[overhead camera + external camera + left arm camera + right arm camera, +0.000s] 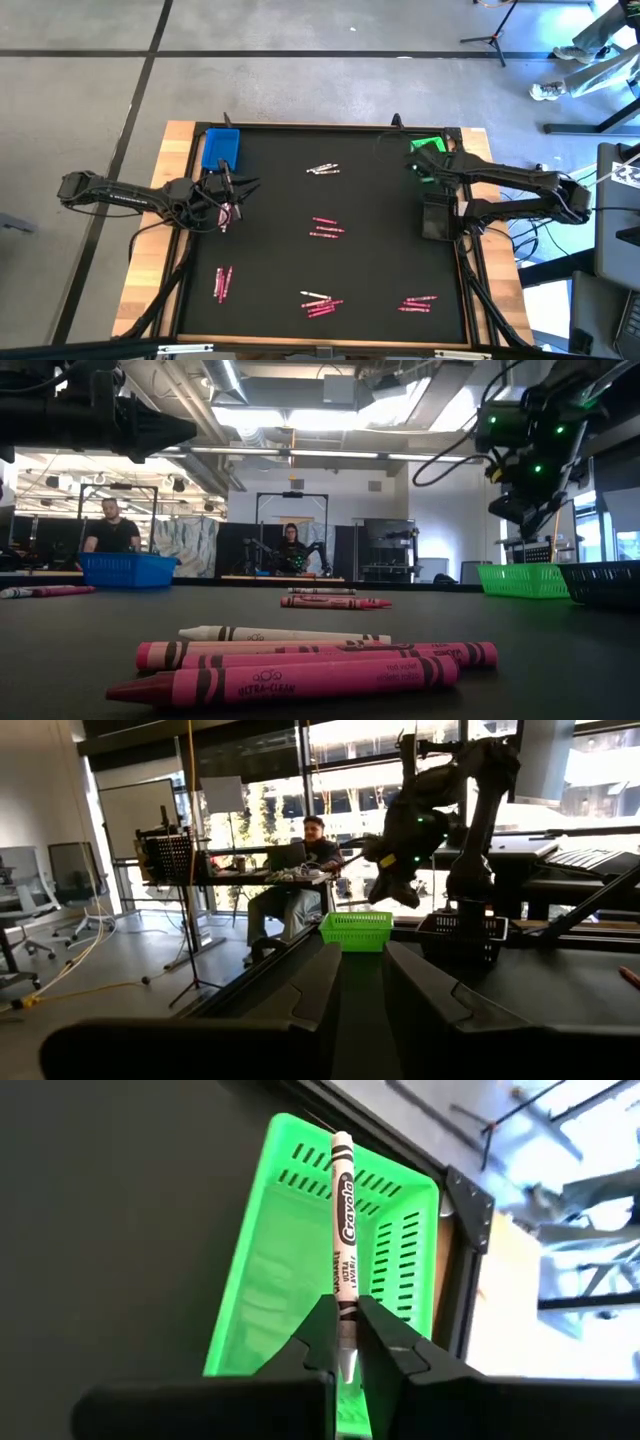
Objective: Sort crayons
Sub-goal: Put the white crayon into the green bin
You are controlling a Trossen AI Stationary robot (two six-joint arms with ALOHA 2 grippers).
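Our two arms reach in from opposite sides of the table

Our right gripper [346, 1342] hangs at the far right, its fingers [318, 1342] pinched on a white crayon [344, 1240]. Our left gripper [228, 195] sits at the left side, pointing across toward the right, its two fingers [310, 985] set slightly apart and parallel.

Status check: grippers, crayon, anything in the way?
Right gripper shut on white crayon, above green tray. Left gripper open, empty, near blue tray. Nothing blocking the drop.
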